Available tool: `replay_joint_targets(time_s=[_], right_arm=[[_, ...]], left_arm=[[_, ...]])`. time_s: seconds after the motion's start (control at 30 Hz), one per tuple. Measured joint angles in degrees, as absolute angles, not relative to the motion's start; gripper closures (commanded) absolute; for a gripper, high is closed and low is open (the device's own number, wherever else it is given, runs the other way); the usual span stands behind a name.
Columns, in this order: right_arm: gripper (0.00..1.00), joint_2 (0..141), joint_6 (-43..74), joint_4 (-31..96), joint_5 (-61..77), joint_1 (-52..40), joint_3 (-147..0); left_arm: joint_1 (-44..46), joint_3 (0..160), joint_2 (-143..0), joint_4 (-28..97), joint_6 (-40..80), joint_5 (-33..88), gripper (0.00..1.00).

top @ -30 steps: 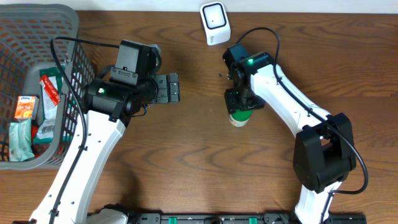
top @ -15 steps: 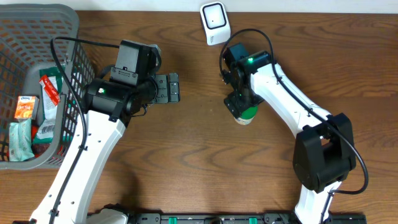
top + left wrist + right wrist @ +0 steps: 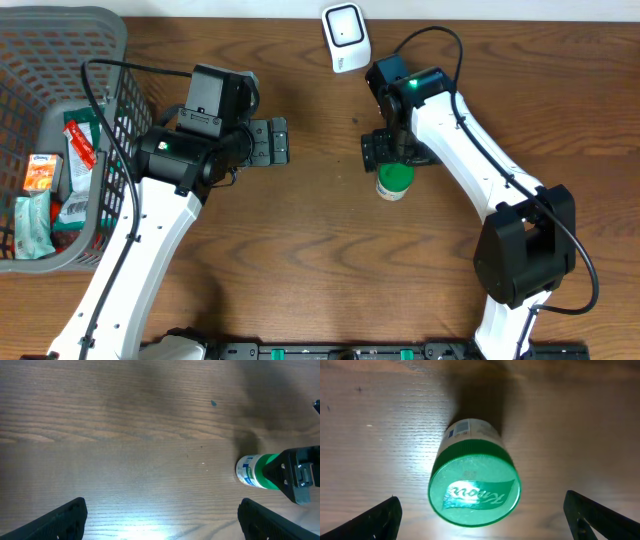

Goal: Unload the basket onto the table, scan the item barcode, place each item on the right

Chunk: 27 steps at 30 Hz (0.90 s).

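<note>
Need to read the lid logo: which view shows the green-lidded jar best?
The right wrist view: the green-lidded jar fills the centre, lid logo facing the camera. Overhead shows only its small green top by the right gripper. The left wrist shows its side at the right edge, partly covered by that gripper.

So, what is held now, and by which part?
Nothing is held. The right gripper, jaws wide open, hangs over the white jar with a green lid, not touching it; the left gripper is open and empty.
</note>
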State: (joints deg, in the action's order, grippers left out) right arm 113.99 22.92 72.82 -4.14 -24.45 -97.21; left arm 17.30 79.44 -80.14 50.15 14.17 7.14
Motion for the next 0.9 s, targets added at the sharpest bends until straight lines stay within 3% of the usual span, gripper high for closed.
replay_joint_targets(time_s=[0.07,0.27,0.4,0.63,0.77,0.83,0.9], right_arm=[[0.01,113.99,25.19,72.86,-3.18,-24.45,-97.01],[0.01,113.97,31.59,72.03,-1.52,-24.45,-94.91],[0.20,113.97,34.41,69.19,-0.89,-24.45,-91.90],[0.41,113.99,31.59,68.05,-0.97,-24.45,-89.93],[0.40,113.97,24.95,68.14,-1.06,-24.45,-89.93],[0.33,113.97,20.23,68.27,-1.21,-24.45,-89.93],[0.21,113.97,11.77,68.31,-1.80,-24.45,-89.93]], left_arm=[[17.30,79.44,-80.14,50.15,14.17,7.11,0.04],[17.30,79.44,-80.14,50.17,14.17,7.14,0.04],[17.30,79.44,-80.14,50.15,14.17,7.14,0.04],[17.30,79.44,-80.14,50.15,14.17,7.14,0.04],[17.30,79.44,-80.14,50.15,14.17,7.11,0.04],[17.30,79.44,-80.14,50.15,14.17,7.14,0.04],[17.28,79.44,-80.14,50.15,14.17,7.14,0.04]])
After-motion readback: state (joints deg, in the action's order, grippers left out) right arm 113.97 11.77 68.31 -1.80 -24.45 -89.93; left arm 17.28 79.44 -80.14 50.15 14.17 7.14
